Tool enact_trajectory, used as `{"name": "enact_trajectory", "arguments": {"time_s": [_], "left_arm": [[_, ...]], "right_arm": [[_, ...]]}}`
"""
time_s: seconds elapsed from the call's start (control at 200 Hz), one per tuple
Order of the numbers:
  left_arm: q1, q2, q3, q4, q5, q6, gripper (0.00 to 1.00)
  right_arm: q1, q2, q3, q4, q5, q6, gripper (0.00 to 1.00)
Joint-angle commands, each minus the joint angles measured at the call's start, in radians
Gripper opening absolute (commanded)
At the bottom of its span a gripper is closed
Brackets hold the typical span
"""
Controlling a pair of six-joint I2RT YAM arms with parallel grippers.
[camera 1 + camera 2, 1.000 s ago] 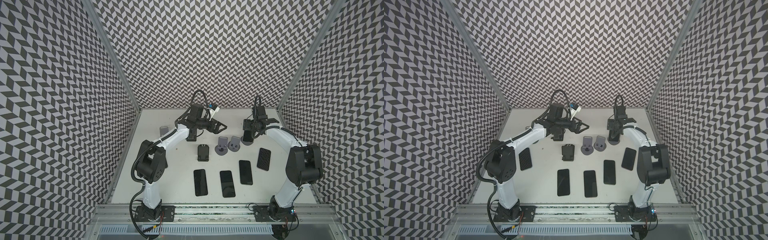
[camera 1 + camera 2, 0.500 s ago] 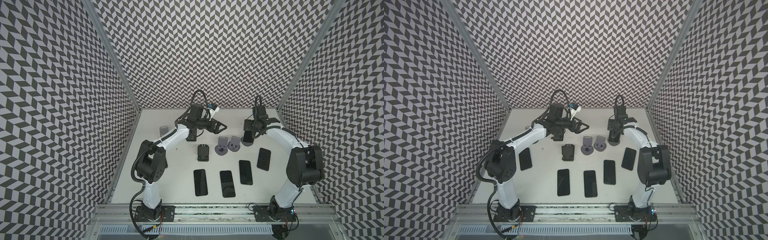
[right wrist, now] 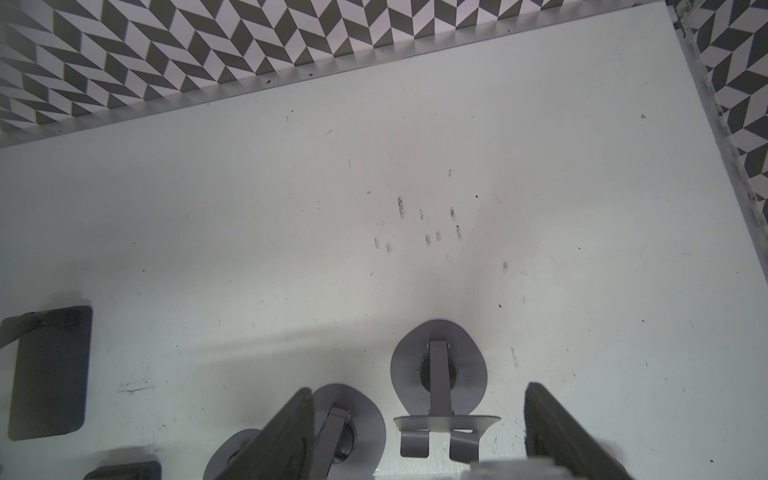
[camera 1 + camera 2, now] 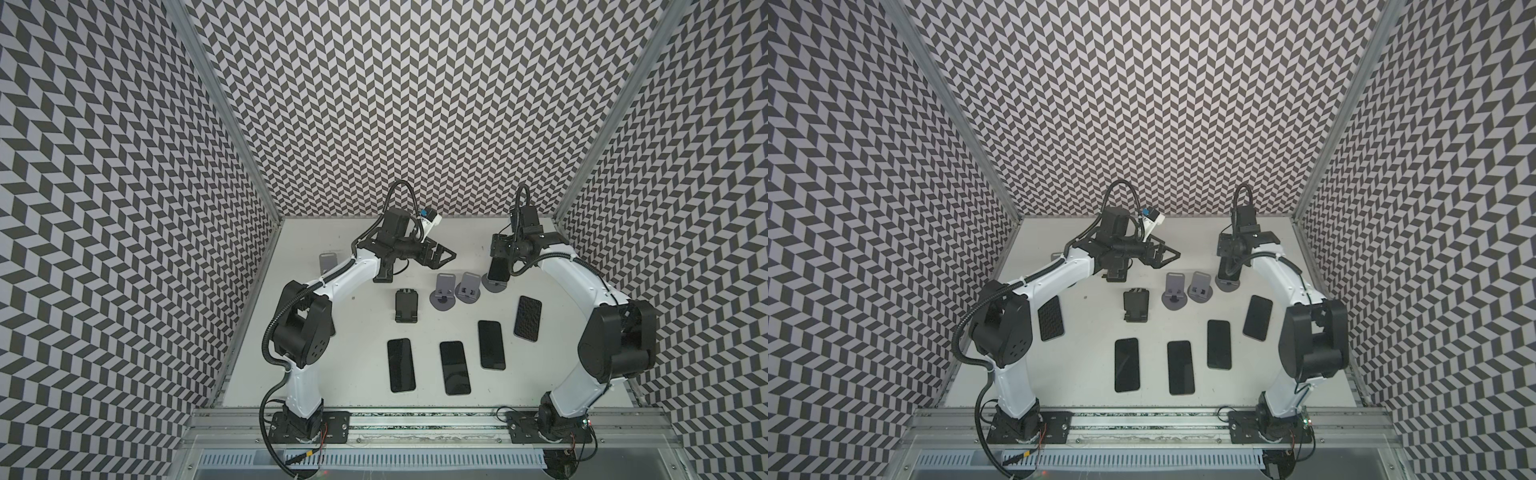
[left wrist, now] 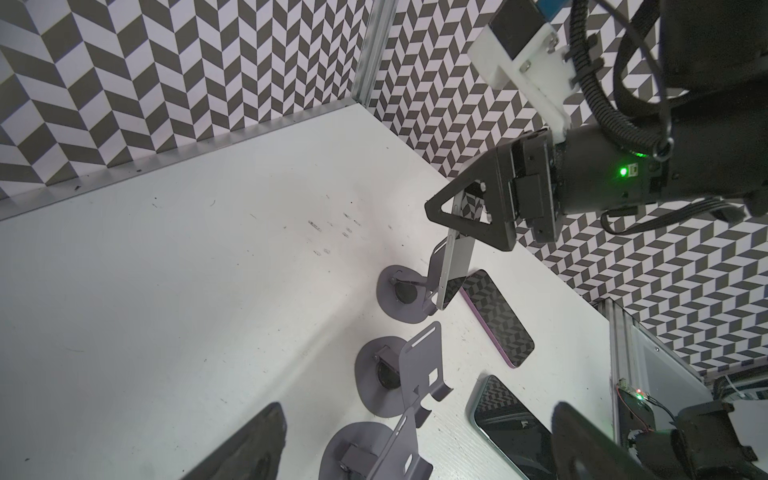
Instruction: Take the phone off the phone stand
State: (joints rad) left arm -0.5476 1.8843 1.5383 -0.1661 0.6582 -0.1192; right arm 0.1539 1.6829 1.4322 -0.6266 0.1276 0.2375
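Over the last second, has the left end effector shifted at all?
No. The left end effector sits at the same spot beyond the empty grey stand, jaws open as before.

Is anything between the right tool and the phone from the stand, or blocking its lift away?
Nothing visible. The right tool is closed on the phone, which is out of its stand; the space above looks open, and the neighbouring empty stand stands apart.

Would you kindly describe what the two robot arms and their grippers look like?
The left arm and right arm have glossy white links, bulky black joint housings and black base plates. A black corrugated cable loops above each wrist. The left gripper and right gripper are black, with triangular open-frame fingers; a green light glows on the right wrist.
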Motion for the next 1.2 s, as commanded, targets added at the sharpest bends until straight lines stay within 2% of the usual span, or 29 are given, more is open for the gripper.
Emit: {"name": "enact_trajectory", "arguments": {"time_s": [0.0, 0.18, 0.556, 0.776, 1.197], "left_arm": [[-0.006, -0.058, -0.009, -0.010, -0.014, 0.023, 1.00], [-0.010, -0.080, -0.016, -0.010, -0.022, 0.029, 1.00], [-0.030, -0.173, -0.068, -0.017, -0.066, 0.077, 1.00], [-0.045, -0.236, -0.091, -0.062, -0.115, 0.139, 1.00], [-0.049, -0.380, -0.236, -0.021, -0.179, 0.149, 1.00]], "right_arm": [[-0.004, -0.070, 0.047, 0.018, 0.027, 0.037, 0.63], [-0.003, -0.109, 0.051, 0.018, 0.041, 0.067, 0.61], [0.015, -0.181, 0.096, -0.033, -0.013, 0.087, 0.57], [0.070, -0.142, 0.165, -0.078, -0.037, 0.091, 0.57], [0.103, -0.038, 0.239, -0.027, -0.087, 0.126, 0.54]]}}
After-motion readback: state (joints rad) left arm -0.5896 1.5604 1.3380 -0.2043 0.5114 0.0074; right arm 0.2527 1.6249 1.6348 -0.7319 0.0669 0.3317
